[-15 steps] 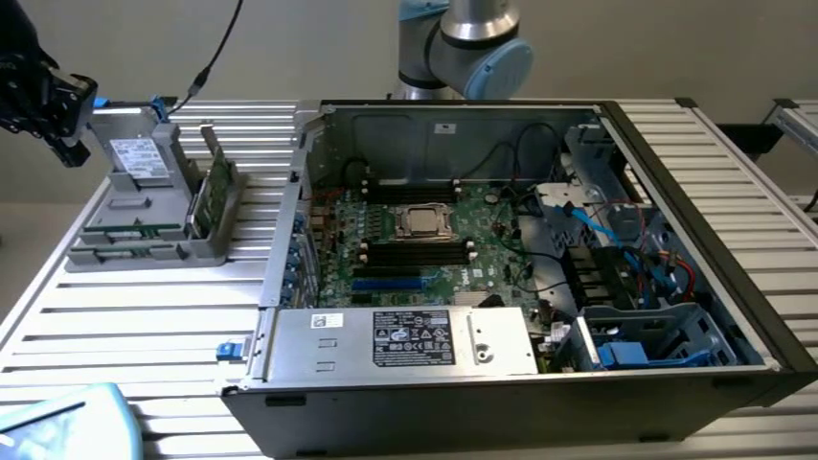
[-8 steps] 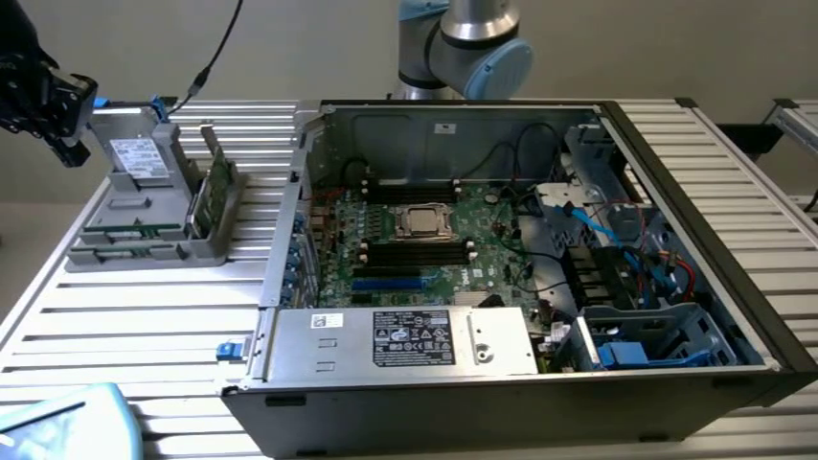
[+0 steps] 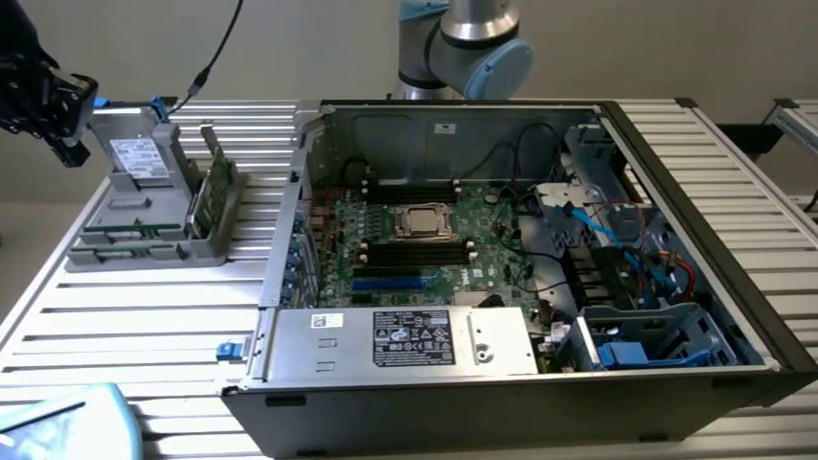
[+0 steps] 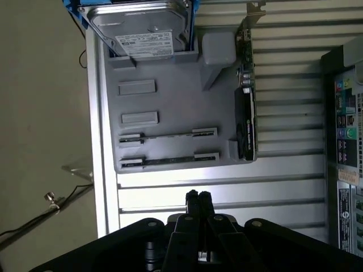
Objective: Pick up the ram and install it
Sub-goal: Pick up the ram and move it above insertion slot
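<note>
As the wrist view reveals, closed gripper (image 4: 198,199) overlooks racked ram (image 4: 170,135).

An open computer case (image 3: 715,316) sits on the slatted metal counter (image 3: 128,326). Its motherboard (image 3: 422,240) is exposed, and a labelled power supply (image 3: 402,340) runs along the near edge. At the exterior view's left stands a grey holder (image 3: 141,251) carrying a grey drive (image 3: 138,158) and an upright green card (image 3: 220,187). The dark tool (image 3: 64,144) hangs just beside the holder's far outer corner. The arm (image 3: 466,48) rises behind the case.
</note>
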`<act>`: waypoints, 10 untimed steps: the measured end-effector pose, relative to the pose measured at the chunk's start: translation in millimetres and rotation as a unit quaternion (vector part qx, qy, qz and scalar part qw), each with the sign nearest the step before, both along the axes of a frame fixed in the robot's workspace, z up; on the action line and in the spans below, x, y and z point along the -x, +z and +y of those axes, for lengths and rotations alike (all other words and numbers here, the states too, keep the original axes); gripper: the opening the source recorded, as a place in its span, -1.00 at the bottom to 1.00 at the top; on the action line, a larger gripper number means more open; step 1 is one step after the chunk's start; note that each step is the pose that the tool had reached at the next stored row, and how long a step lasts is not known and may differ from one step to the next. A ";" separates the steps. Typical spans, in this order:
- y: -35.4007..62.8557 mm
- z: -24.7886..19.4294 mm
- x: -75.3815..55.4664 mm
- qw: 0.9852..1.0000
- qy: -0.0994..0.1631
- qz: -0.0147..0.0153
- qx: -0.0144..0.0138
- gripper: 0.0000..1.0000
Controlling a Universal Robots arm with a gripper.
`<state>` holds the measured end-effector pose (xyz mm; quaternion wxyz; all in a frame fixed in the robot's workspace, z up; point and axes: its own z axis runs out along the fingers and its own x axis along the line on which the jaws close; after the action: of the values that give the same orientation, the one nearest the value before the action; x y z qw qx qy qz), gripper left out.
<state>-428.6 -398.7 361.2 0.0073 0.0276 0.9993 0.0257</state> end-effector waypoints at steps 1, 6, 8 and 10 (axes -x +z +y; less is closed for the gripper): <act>-0.2 0.0 0.0 1.000 0.003 0.001 0.000 -0.79; -1.8 0.0 0.1 1.000 0.027 0.011 -0.001 -0.79; -2.0 0.0 0.1 0.999 0.042 0.013 -0.002 -0.79; -2.2 0.0 0.0 0.998 0.059 0.014 -0.002 -0.79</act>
<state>-428.6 -398.8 359.0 -0.0083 -0.0312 0.9991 0.0280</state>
